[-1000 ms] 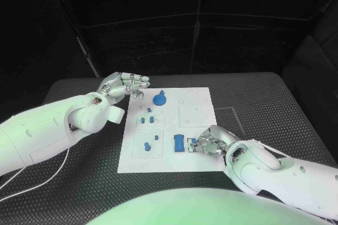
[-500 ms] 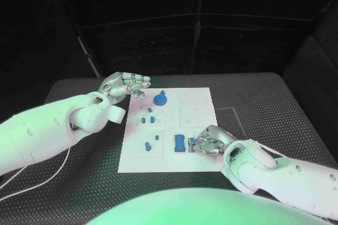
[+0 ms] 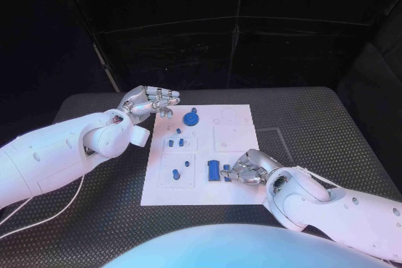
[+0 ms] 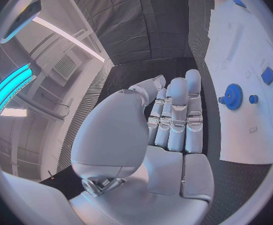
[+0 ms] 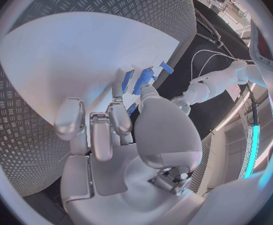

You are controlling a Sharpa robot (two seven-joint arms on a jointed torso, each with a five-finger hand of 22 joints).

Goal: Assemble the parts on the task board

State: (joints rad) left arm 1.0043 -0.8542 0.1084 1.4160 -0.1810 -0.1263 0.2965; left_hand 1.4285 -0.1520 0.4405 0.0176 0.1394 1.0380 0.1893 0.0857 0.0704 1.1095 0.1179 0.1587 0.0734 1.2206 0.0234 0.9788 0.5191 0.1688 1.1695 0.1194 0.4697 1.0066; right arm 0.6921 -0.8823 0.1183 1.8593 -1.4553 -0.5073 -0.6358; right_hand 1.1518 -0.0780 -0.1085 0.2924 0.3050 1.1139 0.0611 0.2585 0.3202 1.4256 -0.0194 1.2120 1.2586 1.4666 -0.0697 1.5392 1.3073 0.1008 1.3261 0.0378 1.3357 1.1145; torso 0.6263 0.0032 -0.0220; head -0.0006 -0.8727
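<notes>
Nearest us, our right hand (image 3: 243, 172) rests on the task board (image 3: 237, 192), fingers curled against the small blue part (image 3: 227, 173) beside the blue rectangular block (image 3: 212, 170); we cannot confirm a grip. A sideways push could dislodge it. Farther off, our left hand (image 3: 151, 102) hovers empty, fingers apart, near the blue gear (image 3: 191, 117).

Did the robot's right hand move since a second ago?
Yes, a little. The right hand has crept toward the long blue part near the front of the task board; its fingertips now reach further over the small piece beside that part.
</notes>
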